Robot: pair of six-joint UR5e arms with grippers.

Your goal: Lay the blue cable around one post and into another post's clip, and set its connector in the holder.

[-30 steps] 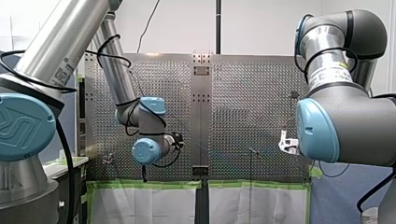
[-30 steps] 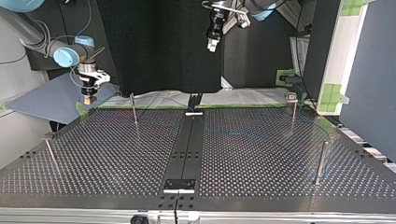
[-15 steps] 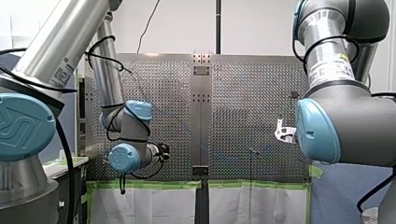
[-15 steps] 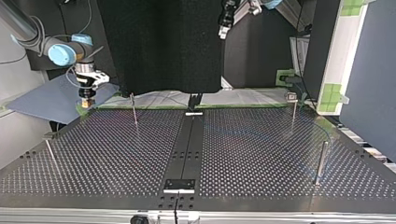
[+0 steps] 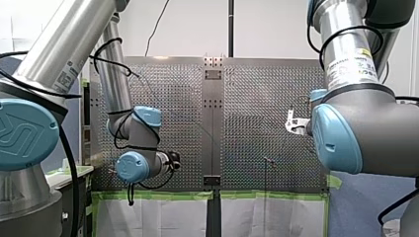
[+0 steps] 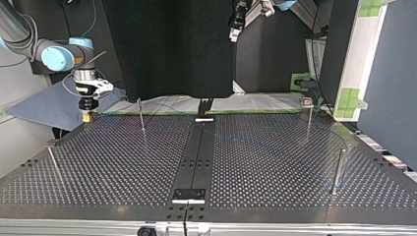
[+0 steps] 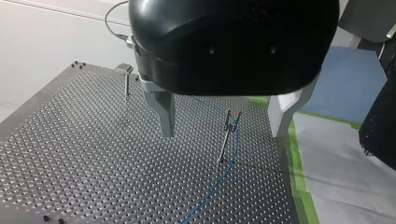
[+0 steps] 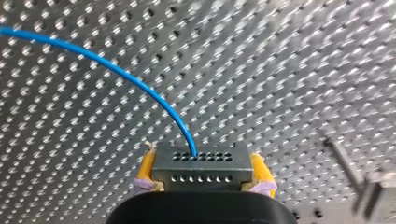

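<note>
Since a sec ago the right gripper [image 6: 86, 116] has dropped lower and edged toward the top view's left. It's now just above the worktop's [image 6: 270, 187] far-left corner. The left gripper [image 6: 233, 35] has lifted up and off to the right.

Left to right in the top view, then. The right gripper's yellow pads are clamped on the grey connector [image 8: 201, 169], one each side, w/ the blue cable [image 8: 140, 86] leaving its front face and arcing away. Nearer the camera than that gripper, and a bit further left, stands a thin post w/ a flat head [image 6: 51, 143]. That's prob. the holder, tho I can't be sure. If so, the coming move is a short carry that way, and the right arm is by far the closer one.

From the connector the cable's long run heads right across the worktop, faint, past the middle strip. In the left wrist view it passes close beside a clip-topped post [image 7: 225, 144]; can't tell if it's in the clip. The left gripper hangs well above, fingers wide apart, holding nothing.
</note>
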